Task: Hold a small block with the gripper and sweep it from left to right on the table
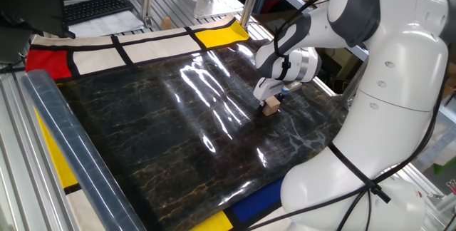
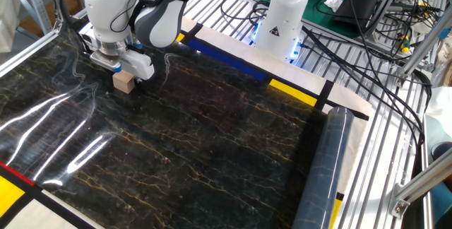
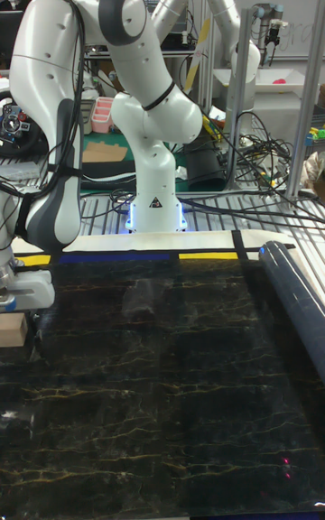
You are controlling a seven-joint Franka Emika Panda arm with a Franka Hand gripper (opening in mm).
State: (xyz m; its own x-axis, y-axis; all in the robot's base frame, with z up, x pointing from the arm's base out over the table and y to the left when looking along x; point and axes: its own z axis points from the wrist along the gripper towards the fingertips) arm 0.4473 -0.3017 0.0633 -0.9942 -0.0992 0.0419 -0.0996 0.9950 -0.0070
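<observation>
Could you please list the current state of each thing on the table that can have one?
Tool: lowered over the wooden cube, fully open.
Wooden cube: upright, resting on the table under the tool.
Table: black marble sheet lying flat, glare streaks on it.
Rolled sheet: rolled up, lying along the table's edge.
</observation>
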